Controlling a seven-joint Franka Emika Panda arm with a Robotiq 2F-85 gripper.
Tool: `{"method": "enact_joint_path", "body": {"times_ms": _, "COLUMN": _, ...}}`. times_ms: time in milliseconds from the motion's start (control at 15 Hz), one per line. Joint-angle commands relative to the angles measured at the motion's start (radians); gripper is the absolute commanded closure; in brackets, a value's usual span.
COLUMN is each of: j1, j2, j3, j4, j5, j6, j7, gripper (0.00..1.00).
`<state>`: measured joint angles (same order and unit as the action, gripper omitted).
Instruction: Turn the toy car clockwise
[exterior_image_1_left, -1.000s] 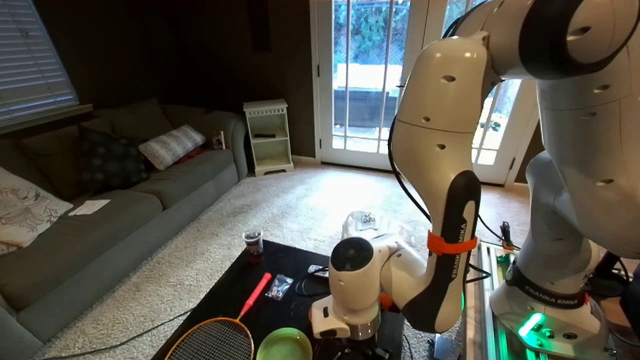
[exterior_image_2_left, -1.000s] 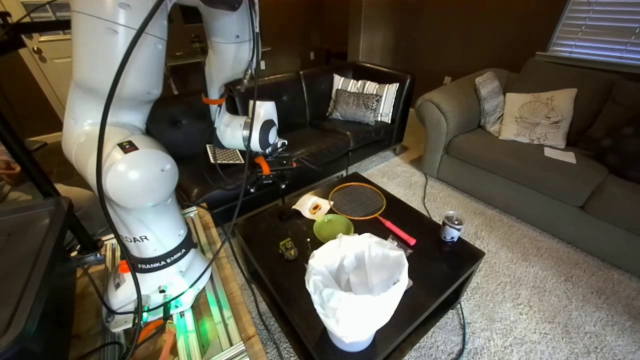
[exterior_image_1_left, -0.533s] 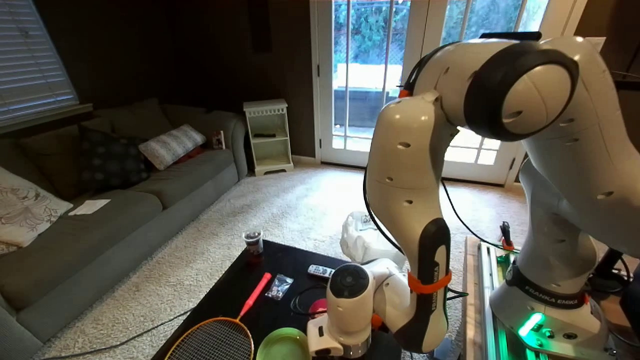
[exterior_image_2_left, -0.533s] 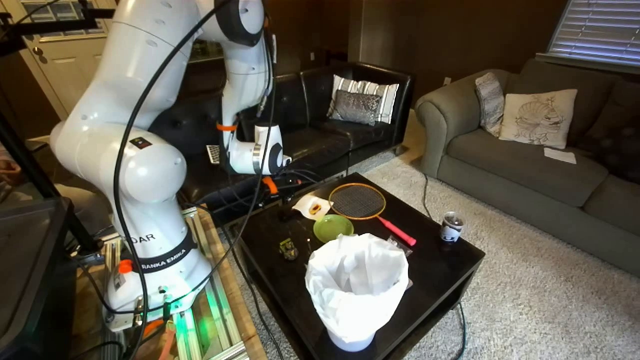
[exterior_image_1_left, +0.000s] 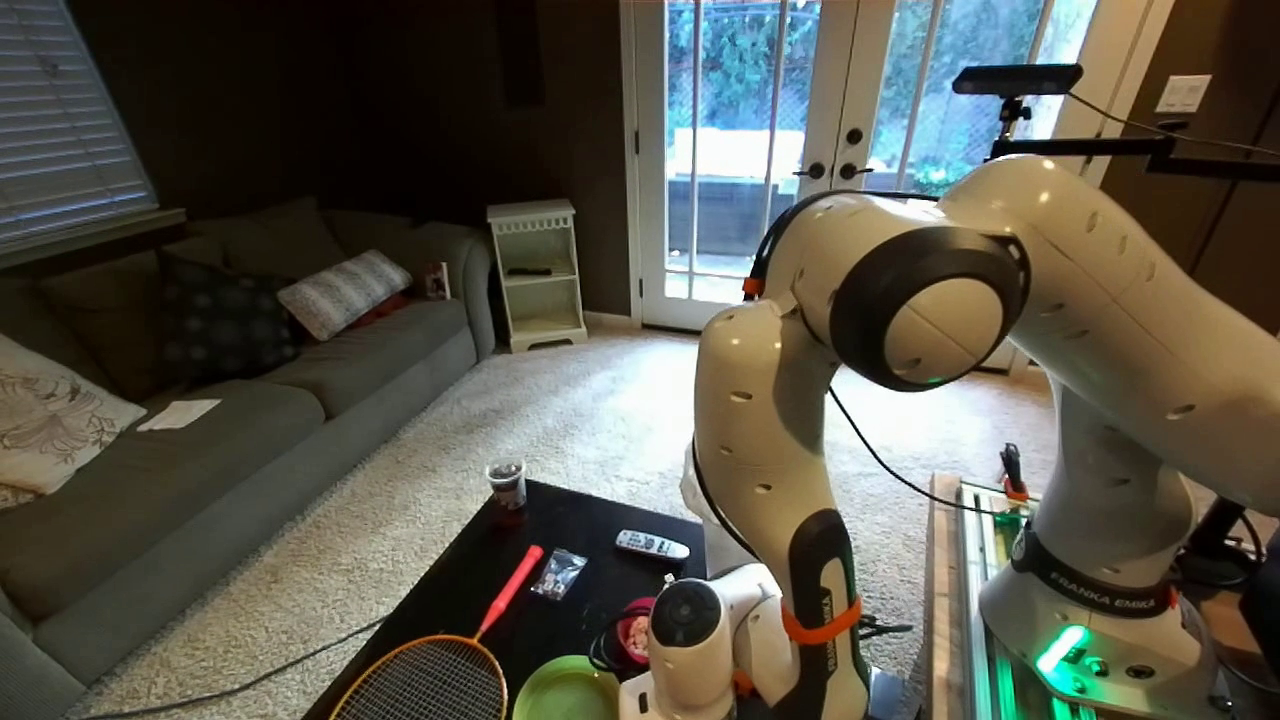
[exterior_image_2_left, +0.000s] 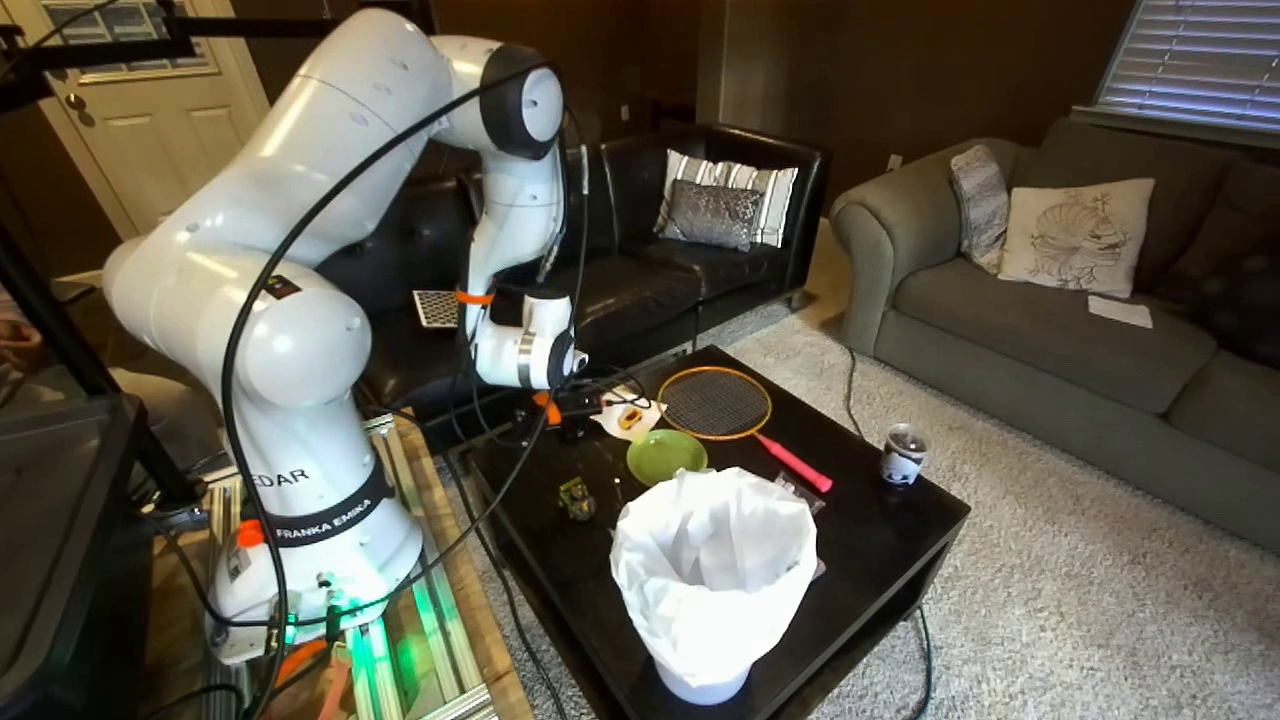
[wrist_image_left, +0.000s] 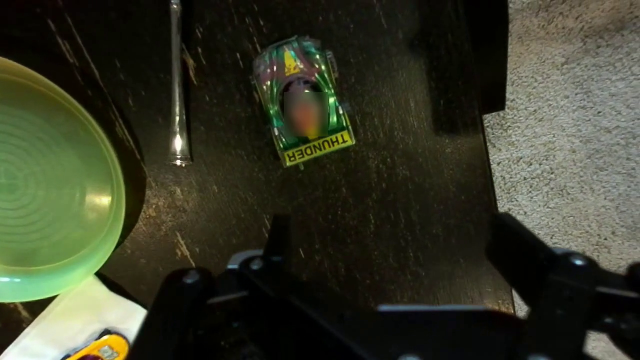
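A robot gripper (wrist_image_left: 390, 225), fingers spread apart, hangs over a dark table (wrist_image_left: 400, 172), to the right of a green dish (wrist_image_left: 55, 185) in the wrist view, where a toy car (wrist_image_left: 302, 102) also sits right of the dish; a metal handle (wrist_image_left: 177, 100) lies between dish and car, and a racket (exterior_image_2_left: 713, 402) rests near the dish

The place is the living room of a home. It is furnished with a grey sofa (exterior_image_2_left: 1050, 325) and a black sofa (exterior_image_2_left: 635, 285), both bearing cushions (exterior_image_2_left: 1076, 236). Pale carpet (exterior_image_2_left: 1130, 580) spreads beside the low worktop (exterior_image_2_left: 880, 530), on which a remote control (exterior_image_1_left: 652, 545) and a racket (exterior_image_2_left: 718, 404) lie. Window blinds (exterior_image_1_left: 65, 125) hang above the grey sofa; 2 glass doors (exterior_image_1_left: 830, 120) look onto greenery (exterior_image_1_left: 742, 60).
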<state>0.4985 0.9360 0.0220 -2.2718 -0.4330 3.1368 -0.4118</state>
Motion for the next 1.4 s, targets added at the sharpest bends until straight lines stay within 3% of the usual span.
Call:
{"method": "enact_joint_path", "body": {"times_ms": 0, "j1": -0.012, "j2": 0.015, "j3": 0.007, "j4": 0.014, "j5": -0.02, "j6": -0.004, "j7": 0.007, "gripper": 0.0}}
{"method": "enact_joint_path", "body": {"times_ms": 333, "j1": -0.011, "j2": 0.049, "j3": -0.002, "j4": 0.044, "j5": -0.016, "j6": -0.007, "j7": 0.008, "gripper": 0.0}}
{"method": "enact_joint_path", "body": {"times_ms": 1333, "j1": -0.126, "j2": 0.264, "j3": 0.013, "j4": 0.174, "j5": -0.024, "j6": 0.104, "j7": -0.028, "gripper": 0.0}}
